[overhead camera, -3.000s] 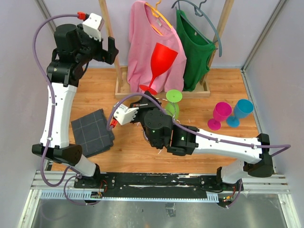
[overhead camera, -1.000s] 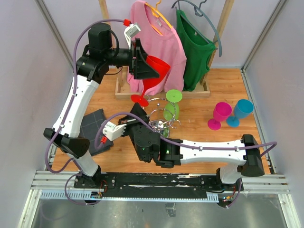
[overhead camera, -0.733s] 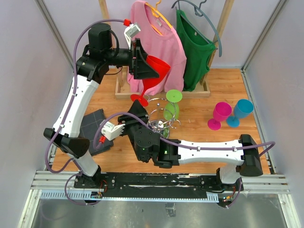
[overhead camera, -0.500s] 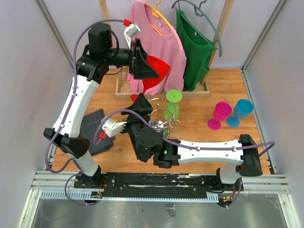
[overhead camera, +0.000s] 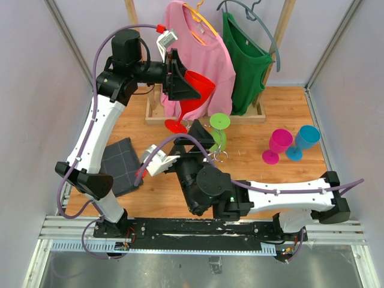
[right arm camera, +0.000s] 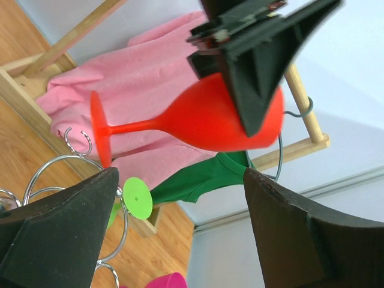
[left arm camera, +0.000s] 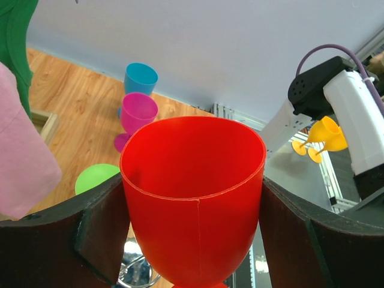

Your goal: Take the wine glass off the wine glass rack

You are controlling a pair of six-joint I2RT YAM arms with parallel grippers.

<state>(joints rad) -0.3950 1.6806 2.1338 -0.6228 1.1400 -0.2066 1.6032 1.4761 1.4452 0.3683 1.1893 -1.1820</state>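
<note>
As the left fingers (left arm camera: 99, 234) clamp the bowl of the red wine glass (left arm camera: 192, 180) from both sides, the glass sits tilted in the air, foot lowest, just above the curled arms of the wine glass rack (right arm camera: 45, 174). Possibly no contact there; view unclear. Right fingers (right arm camera: 54, 240) apart, empty, beside the rack. Green glass (overhead camera: 219, 122) hangs inverted on the rack. Pink glass (overhead camera: 279, 143) and blue glass (overhead camera: 305, 139) stand on the table (overhead camera: 282, 108), well apart from it.
</note>
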